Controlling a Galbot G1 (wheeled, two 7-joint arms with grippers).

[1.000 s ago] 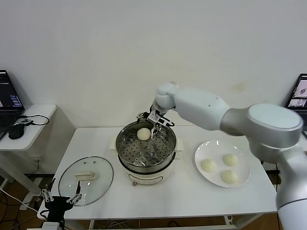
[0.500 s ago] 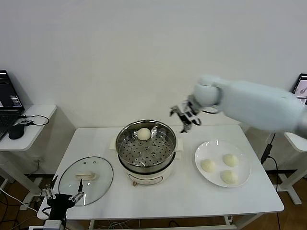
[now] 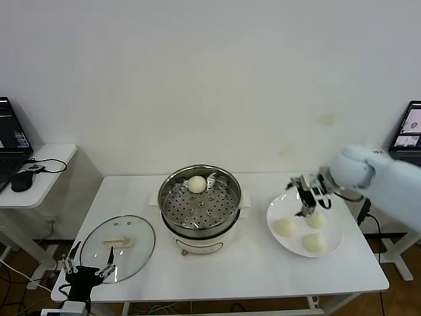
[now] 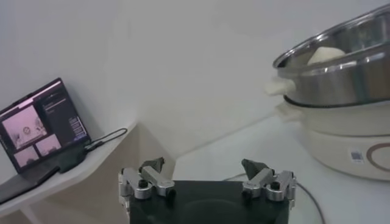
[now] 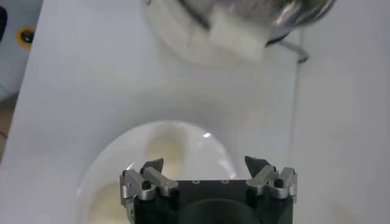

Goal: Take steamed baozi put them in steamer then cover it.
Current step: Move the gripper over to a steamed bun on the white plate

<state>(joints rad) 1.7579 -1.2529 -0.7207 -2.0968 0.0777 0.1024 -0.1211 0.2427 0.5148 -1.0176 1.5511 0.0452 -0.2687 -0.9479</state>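
The right end effector [image 3: 308,197] hangs with its fingers spread apart and nothing between them, over the far part of the white plate [image 3: 333,248]; in its wrist view the open fingertips [image 5: 152,166] frame the plate's pale surface [image 5: 183,146]. Three steamed baozi lie on that plate: one [image 3: 316,220] just below and beside the end effector, one [image 3: 285,227] a little nearer the robot toward the steamer side, and one [image 3: 314,243] at the plate's near edge. To the left of this end effector, across a strip of bare white worktop [image 3: 256,263], stands the one steamer [image 3: 200,201], a shiny steel pot with a perforated tray on a cream-white base, and a fourth baozi [image 3: 197,184] sits on the tray against the far wall. The steamer is uncovered. The single cover [image 3: 118,242], clear glass with a metal rim and a cream bar handle, lies flat on the worktop to the left of the steamer, well apart from the right end effector. The left end effector [image 3: 87,270] waits low at the worktop's near left corner, just beside the cover's near rim, its fingers [image 4: 150,176] likewise spread and empty; from its wrist camera the steamer [image 4: 341,91] rises ahead with the baozi [image 4: 324,56] showing above the rim. Farther left, a side table carries one open laptop [image 3: 12,135] and one computer mouse [image 3: 22,180].
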